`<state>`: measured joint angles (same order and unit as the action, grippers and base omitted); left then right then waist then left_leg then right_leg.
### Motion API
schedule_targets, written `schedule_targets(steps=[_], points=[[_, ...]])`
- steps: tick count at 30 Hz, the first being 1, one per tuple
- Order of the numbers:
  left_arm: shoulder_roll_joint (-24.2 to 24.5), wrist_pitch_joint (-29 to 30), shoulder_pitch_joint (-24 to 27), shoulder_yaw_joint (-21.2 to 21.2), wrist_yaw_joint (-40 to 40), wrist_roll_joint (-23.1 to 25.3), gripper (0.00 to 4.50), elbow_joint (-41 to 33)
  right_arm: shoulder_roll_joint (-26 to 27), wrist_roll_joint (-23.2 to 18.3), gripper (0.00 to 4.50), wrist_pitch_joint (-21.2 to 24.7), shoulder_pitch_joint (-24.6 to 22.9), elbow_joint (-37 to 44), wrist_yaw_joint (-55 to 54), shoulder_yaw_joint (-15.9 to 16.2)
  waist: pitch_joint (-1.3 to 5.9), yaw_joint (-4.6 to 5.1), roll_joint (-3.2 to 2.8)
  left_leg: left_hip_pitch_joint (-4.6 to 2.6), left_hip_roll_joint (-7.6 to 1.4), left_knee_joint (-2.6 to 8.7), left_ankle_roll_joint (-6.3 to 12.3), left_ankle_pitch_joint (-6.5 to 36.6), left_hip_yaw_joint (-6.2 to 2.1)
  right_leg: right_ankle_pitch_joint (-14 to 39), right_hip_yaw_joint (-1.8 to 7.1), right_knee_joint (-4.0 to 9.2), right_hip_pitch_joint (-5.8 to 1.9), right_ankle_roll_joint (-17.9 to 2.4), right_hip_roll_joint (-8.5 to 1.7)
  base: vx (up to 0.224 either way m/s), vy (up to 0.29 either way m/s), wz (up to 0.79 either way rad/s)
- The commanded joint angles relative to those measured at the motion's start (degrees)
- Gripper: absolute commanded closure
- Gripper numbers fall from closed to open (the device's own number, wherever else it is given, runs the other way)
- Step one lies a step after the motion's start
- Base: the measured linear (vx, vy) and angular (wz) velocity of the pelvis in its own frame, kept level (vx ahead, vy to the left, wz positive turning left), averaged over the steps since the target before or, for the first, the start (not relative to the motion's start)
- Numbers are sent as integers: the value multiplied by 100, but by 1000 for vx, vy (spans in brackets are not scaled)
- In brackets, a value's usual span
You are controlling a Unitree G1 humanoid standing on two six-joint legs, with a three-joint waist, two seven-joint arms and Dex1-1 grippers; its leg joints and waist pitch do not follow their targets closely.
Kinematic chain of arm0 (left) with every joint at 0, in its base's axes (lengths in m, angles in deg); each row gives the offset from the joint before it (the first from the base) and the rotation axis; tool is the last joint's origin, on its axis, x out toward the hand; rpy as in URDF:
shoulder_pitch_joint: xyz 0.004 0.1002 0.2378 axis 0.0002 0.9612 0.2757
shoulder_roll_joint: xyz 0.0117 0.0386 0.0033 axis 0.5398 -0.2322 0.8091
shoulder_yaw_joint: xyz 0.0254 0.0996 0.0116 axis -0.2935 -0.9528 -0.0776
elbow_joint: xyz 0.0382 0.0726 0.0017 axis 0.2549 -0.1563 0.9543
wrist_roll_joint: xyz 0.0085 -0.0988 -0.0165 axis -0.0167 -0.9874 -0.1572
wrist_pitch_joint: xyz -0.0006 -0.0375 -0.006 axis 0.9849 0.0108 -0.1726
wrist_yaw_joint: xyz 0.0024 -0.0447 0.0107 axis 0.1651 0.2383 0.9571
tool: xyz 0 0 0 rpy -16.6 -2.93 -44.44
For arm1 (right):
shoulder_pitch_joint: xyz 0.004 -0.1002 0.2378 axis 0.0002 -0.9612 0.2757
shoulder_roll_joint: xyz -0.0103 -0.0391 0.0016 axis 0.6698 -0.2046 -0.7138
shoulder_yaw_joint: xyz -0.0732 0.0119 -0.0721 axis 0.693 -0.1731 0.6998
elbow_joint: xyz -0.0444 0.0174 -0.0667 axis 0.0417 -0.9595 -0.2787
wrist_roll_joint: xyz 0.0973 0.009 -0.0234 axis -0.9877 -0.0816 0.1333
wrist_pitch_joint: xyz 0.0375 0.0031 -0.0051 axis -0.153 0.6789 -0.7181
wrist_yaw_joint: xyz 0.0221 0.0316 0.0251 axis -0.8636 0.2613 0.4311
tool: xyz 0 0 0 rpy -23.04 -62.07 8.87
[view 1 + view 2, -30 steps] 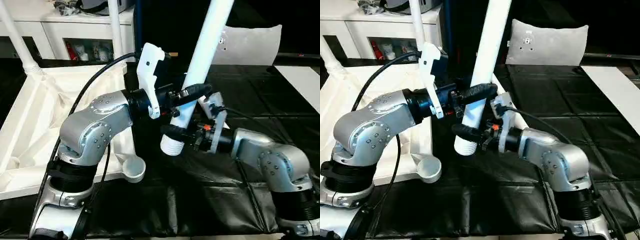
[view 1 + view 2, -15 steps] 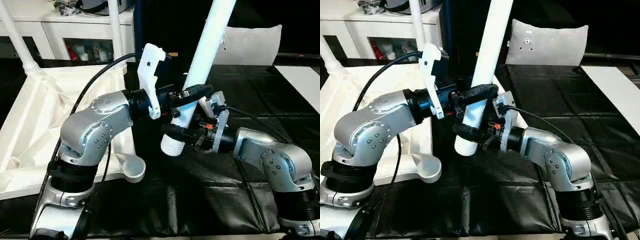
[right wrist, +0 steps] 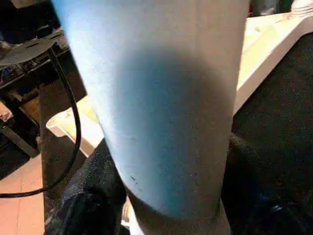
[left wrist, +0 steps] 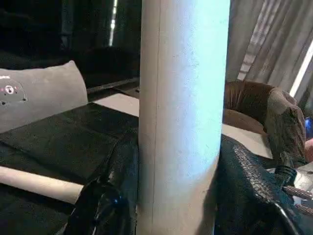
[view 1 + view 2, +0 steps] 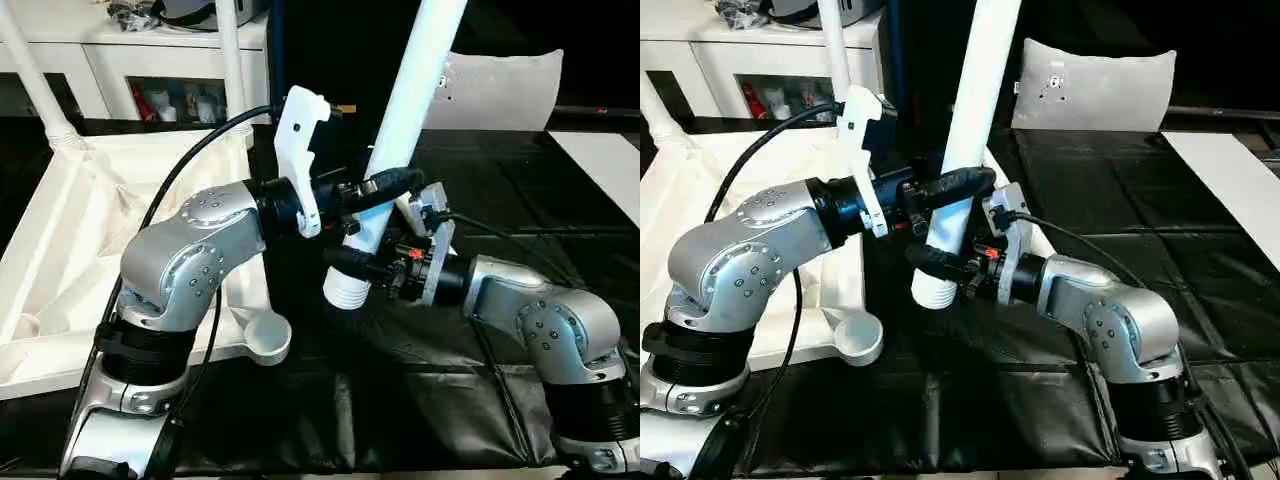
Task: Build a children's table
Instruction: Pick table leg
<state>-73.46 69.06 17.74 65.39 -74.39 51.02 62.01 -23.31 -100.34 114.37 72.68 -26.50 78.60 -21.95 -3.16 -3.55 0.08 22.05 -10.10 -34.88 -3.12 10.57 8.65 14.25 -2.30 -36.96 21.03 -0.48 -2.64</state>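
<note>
While both silver forearms bend inward over the black mat (image 5: 420, 400), the two grippers meet on one white tube leg (image 5: 405, 110) that stands tilted, threaded end down, just off the tabletop's (image 5: 60, 250) near right corner socket (image 5: 265, 340). Left arm: elbow low at left, wrist level, pointing right. Left gripper (image 5: 385, 188) clamped on the leg above its ribbed end; the wrist view has black fingers (image 4: 247, 181) pressed to both sides of the tube. Right arm: elbow low at right, wrist pointing left. Right gripper (image 5: 350, 265) sits lower on the same leg, near the threads, fingers (image 3: 90, 196) wrapped around both sides and touching it. Tabletop lies underside up at left on the mat, two more legs (image 5: 232, 70) standing upright in its far sockets. Grey-white cushion panel (image 5: 500, 90) behind the leg.
</note>
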Motion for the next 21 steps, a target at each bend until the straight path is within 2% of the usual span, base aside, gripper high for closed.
schedule_targets(steps=[1, 3, 5, 8, 13, 16, 18, 19, 21], points=[[-65, 142, -141, 91, 28, -202, 270, -116, -45, 111, 232, -33, -20, -53, -107, -16, 372, -18, 42, -83, -244, 355, -50, 250, -21, -321, 274, 423, -289, -1199, -467, 0, 0, 0], [-96, 196, -148, 130, 36, -275, 200, -129, -47, 114, 244, -27, -23, -56, -112, -14, 373, -23, 38, -84, -241, 356, -45, 234, -22, -312, 274, 424, -285, -1203, -467, 0, 0, 0], [-185, 276, -147, 195, -30, -499, 200, -269, -50, 94, 248, 64, -42, -53, -147, -16, 370, -24, 47, -83, -239, 357, -50, 253, -18, -254, 275, 428, -286, -1200, -469, 0, 0, 0], [-202, 295, -134, 177, -90, -569, 200, -353, -41, 102, 250, 69, -55, -36, -149, 6, 366, -26, 53, -79, -241, 362, -40, 260, -21, -229, 274, 433, -284, -1173, -467, 0, 0, 0], [-330, 411, -44, 157, -174, -837, 200, -573, 115, 330, 254, -229, -97, -40, -360, 77, 366, -25, 36, -80, -246, 365, -57, 263, -23, -217, 270, 426, -269, -1169, -474, 0, 0, 0], [-474, 460, -1, 161, -128, -939, 200, -657, 170, 380, 255, -148, -70, -107, -532, 96, 366, -14, 42, -76, -241, 364, -57, 254, -23, -246, 274, 431, -283, -1167, -468, 0, 0, 0], [-495, 446, 6, 119, -144, -932, 200, -691, 198, 412, 255, -141, -57, -157, -608, 93, 361, -20, 32, -78, -239, 370, -71, 316, -24, -150, 275, 444, -279, -1148, -473, 0, 0, 0], [-510, 476, 32, 60, -197, -993, 200, -751, 176, 476, 255, -199, -71, -167, -570, 171, 360, -25, -12, -85, -242, 370, -92, 351, -29, -105, 276, 443, -270, -1136, -473, 0, 0, 0], [-586, 528, 101, -17, -233, -1075, 200, -772, 218, 516, 255, -269, -106, -172, -564, 224, 362, -19, 13, -85, -246, 374, -113, 366, -30, -147, 274, 443, -272, -1124, -461, 0, 0, 0]])
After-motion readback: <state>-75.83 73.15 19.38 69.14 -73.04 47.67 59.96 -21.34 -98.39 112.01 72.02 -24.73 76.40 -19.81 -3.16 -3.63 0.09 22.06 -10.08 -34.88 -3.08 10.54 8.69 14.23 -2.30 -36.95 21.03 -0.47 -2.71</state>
